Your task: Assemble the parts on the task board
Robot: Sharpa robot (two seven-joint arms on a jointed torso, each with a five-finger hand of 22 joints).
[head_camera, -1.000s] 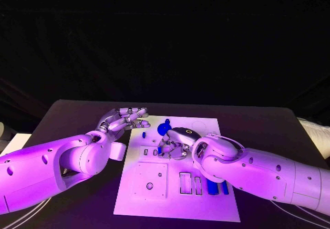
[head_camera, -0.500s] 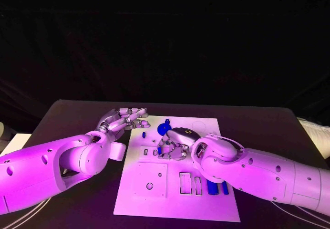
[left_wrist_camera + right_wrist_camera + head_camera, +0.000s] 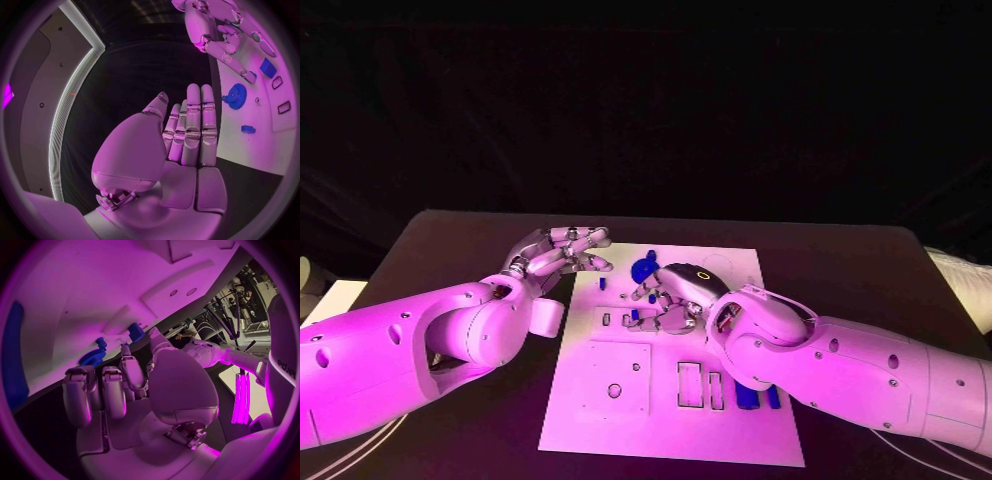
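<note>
two blue bars lie at the near right of the task board | right hand, fingers curled over mid-board, hold uncertain | blue gear just beyond | left hand off the board's far-left edge, fingers straight, together, empty

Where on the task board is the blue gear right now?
In the head view, the blue gear sits near the far end of the task board, just beyond the right hand and to the right of the left hand.
</note>
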